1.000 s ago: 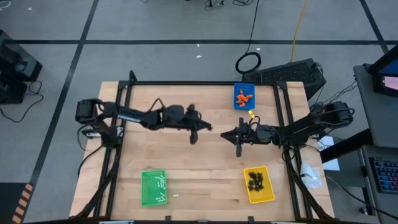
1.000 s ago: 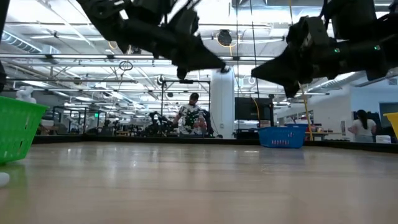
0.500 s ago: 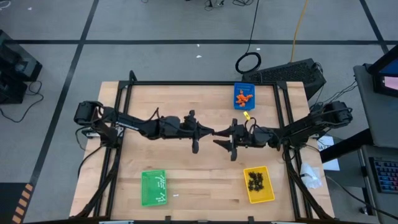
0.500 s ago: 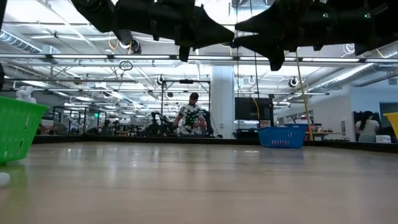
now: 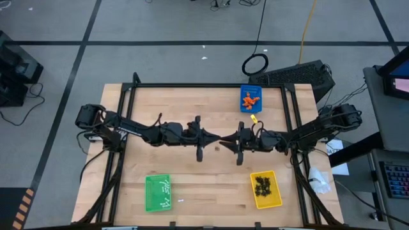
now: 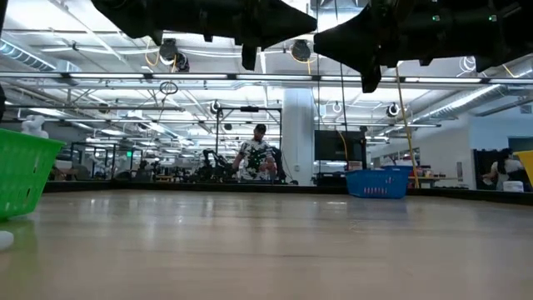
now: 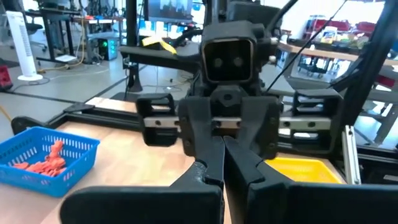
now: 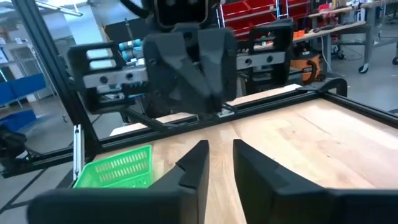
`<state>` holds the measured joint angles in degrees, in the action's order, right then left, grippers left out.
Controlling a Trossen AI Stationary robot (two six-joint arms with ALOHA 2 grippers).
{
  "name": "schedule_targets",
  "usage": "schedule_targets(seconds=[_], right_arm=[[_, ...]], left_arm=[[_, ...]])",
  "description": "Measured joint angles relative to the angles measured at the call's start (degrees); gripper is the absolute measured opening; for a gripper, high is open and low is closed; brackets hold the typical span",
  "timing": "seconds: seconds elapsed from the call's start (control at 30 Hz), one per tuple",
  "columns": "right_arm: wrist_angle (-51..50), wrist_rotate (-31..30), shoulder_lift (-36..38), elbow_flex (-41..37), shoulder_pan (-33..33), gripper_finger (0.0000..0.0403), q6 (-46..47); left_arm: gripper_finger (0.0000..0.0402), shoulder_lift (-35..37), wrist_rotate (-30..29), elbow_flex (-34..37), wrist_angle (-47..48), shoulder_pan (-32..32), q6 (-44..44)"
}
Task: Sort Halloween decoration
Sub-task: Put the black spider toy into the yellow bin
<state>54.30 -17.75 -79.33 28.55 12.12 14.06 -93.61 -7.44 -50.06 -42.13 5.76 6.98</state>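
Above the middle of the wooden surface [image 5: 192, 169] the two arms meet tip to tip. The left claw [image 5: 216, 138] reaches in from the left side and the right claw [image 5: 225, 140] from the right, and their fingertips sit just beside each other, perhaps touching, well clear of the wood in the low view.

The left wrist view looks straight at the right claw, whose two dark fingers [image 7: 211, 158] stand slightly apart with nothing between them. The right wrist view shows that claw's own fingers [image 8: 194, 163] with a narrow gap at the near end, and beyond them the left claw, whose fingers lie together and carry nothing.

The decorations lie sorted in three trays. Orange lumps [image 5: 250, 98] fill the blue tray [image 5: 243, 107] at the far edge of the surface, right of centre. Black spider shapes [image 5: 262, 185] sit in the yellow tray [image 5: 258, 202] at the near right. White bone sticks [image 5: 163, 188] lie in the green tray [image 5: 151, 200] at the near left. One small white piece [image 5: 180, 200] rests on the wood just beside the green tray; its kind is too small to tell.

Beyond the surface, the low view shows a person [image 6: 258, 156] far back in the room.
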Motion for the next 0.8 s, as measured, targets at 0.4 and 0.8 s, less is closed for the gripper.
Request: schedule_targets(seconds=[0.4,0.8], right_arm=[[-13.5,2.8,0.0,0.0,0.7,0.008,1.5],[-55.8,2.6,2.1,6.8,1.1,0.0165,14.9]], left_arm=[[0.0,0.0,-0.1,2.6,4.9,2.6,-2.8],[0.0,0.0,-4.8,16.4,-9.4,7.5,-2.8]])
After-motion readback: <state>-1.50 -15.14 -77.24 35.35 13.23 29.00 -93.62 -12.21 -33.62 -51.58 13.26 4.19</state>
